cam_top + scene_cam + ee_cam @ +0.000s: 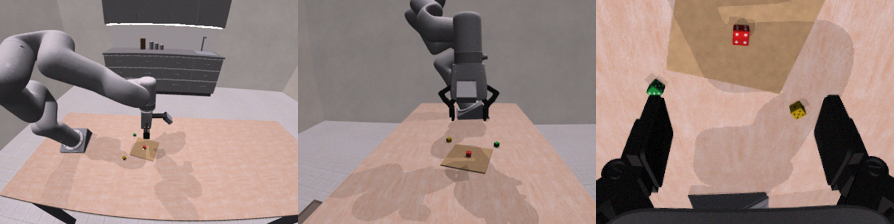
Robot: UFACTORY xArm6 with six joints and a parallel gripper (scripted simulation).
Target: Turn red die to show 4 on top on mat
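Note:
The red die (144,147) (468,154) (741,35) lies flat on the brown mat (149,154) (477,164) (696,43), near its middle. In the wrist view its top face shows four white pips. My gripper (146,136) (469,116) (744,113) is wide open and empty. It hangs well above the table, over the mat's edge nearest the arm's base, clear of the red die. The green die (134,134) (496,144) (655,87) and the yellow die (124,157) (449,139) (797,110) lie on the table off the mat, one on each side.
The arm's base plate (75,143) stands on the table to the left in the top view. The arm casts broad shadows over the table around the mat. A kitchen counter (164,70) stands far behind the table.

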